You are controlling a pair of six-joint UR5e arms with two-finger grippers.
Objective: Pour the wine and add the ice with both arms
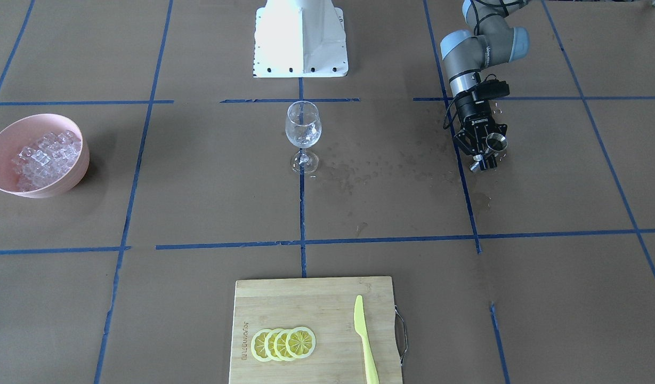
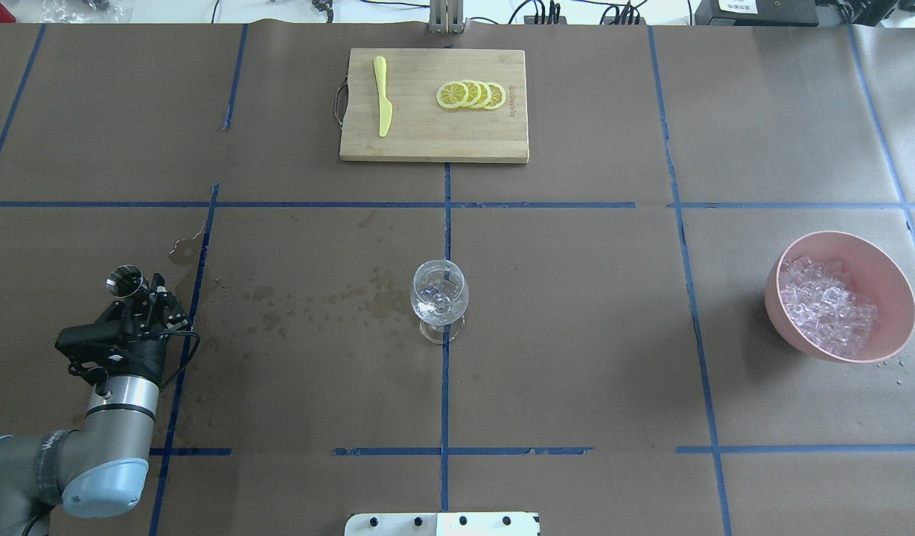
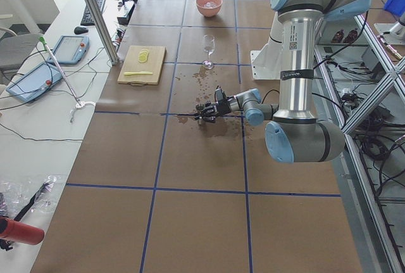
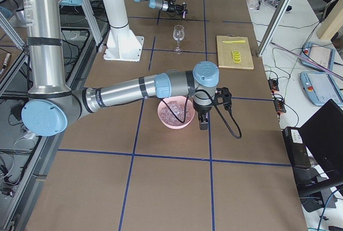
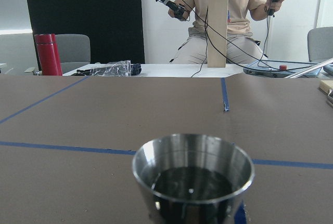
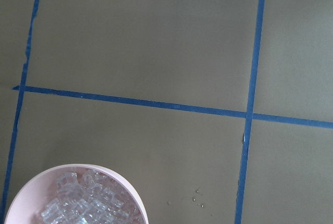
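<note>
Left pincer (image 2: 137, 292) clamps upright steel cup (image 2: 124, 281), wine (image 5: 191, 183) inside; glass (image 2: 439, 298) well apart.

Bright, even daylight; the white pedestal (image 1: 300, 37) blows out, the pink bowl (image 1: 77, 173) casts a soft shadow.

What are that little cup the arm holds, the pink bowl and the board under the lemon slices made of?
Cup: looks like polished steel, mirror-bright with sharp reflections on its rim. Bowl: matte pink, likely plastic, though ceramic can't be ruled out. Board: pale wood, maybe bamboo, with visible strip grain.
</note>
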